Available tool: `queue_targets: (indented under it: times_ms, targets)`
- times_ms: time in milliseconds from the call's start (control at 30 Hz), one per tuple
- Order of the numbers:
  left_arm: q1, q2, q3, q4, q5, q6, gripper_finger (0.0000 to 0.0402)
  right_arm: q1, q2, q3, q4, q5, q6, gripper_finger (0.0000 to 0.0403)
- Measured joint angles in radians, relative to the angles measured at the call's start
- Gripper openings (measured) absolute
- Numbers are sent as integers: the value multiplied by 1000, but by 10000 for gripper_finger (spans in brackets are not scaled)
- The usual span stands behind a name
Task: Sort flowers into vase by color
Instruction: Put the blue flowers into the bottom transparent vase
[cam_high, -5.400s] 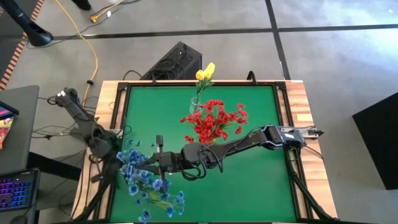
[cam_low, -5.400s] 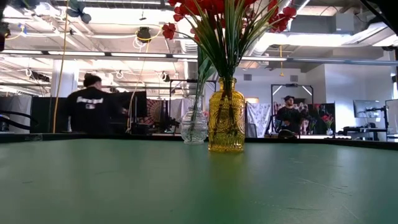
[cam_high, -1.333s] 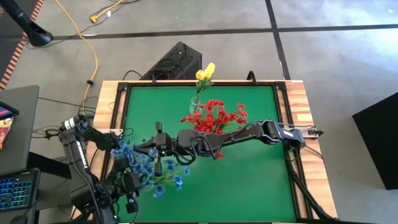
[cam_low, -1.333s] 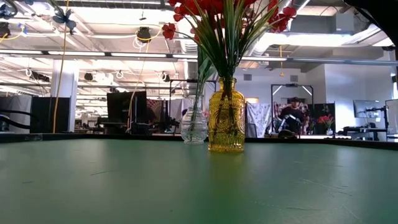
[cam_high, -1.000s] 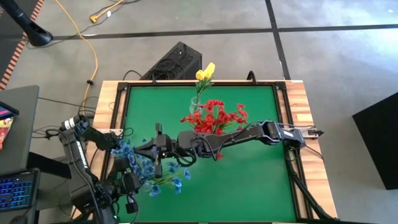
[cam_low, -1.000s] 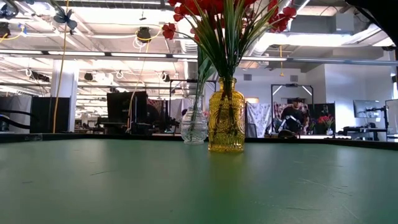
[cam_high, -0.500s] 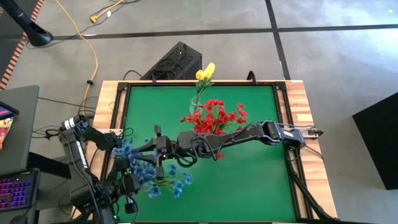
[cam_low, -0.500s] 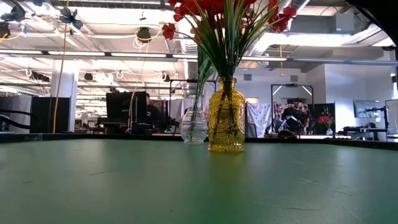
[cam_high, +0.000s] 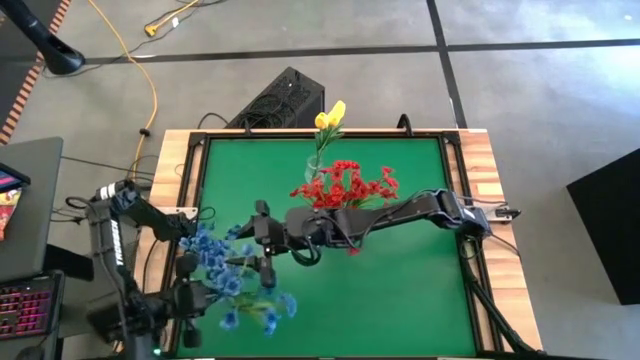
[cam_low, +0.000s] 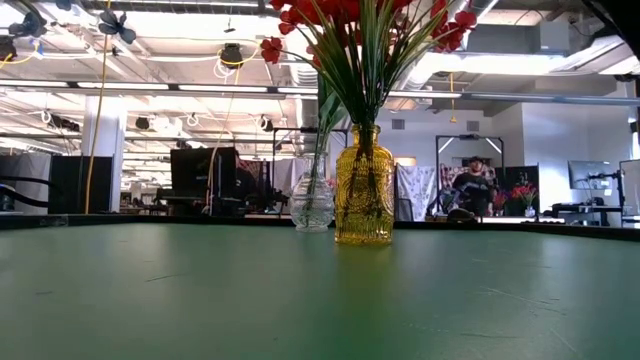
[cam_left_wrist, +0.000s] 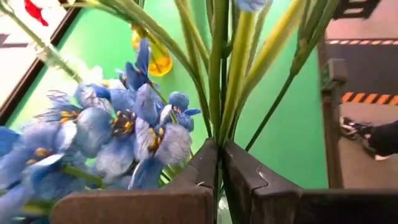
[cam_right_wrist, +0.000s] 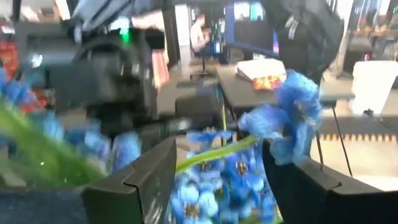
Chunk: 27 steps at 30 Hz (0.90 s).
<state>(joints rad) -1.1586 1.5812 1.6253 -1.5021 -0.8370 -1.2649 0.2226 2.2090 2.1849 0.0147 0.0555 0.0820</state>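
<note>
The left gripper (cam_left_wrist: 219, 163) has its fingers clamped together on the green stems of the blue flowers (cam_high: 222, 278), holding the bunch above the bench (cam_high: 400, 290) near its left front part; in the left wrist view the stems rise straight out from between the two dark fingers (cam_left_wrist: 199, 171), with blue blooms (cam_left_wrist: 118, 134) spread just beside them. The right gripper (cam_high: 263, 242) reaches across from the right side and sits at the upper edge of the same bunch. Its fingers (cam_right_wrist: 134, 180) stand apart — the right wrist view shows a stem and blue blooms (cam_right_wrist: 249, 162) in the gap between them, not pinched. Behind, near the middle of the bench, the red flowers (cam_high: 345, 188) stand in a yellow vase (cam_low: 364, 188), and the yellow flowers (cam_high: 330, 117) stand in a clear vase (cam_low: 312, 203) just beyond it, toward the far edge. The low view shows both vases upright on the green surface, close together — whether they touch cannot be told. A person (cam_low: 470, 187) sits far off in the room behind.
</note>
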Motion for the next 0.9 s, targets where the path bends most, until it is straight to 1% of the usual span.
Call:
queue_targets:
  times_ms: [133,200,267,333,533,667,733,900]
  targets:
    - [-50,-13,0,-2,-47,9,0,0,-44,0,-81,-1,4,265]
    - [-80,-12,-1,-3,-96,21,0,0,-62,0,-111,-1,4,265]
    - [-110,-12,-12,-7,-163,-7,0,1,-75,0,-129,-1,5,265]
    - [-137,-12,-24,-8,-203,-43,0,5,-85,0,-140,-1,5,265]
    - [-196,-12,-68,-9,-232,-134,0,14,-106,0,-142,-5,5,265]
    - [-221,-12,-99,-7,-284,-178,0,14,-111,0,-144,-6,7,265]
    - [-225,-13,-122,0,-294,-189,0,14,-111,0,-141,-5,7,265]
    - [-227,-13,-173,3,-281,-217,0,19,-111,0,-144,-5,7,265]
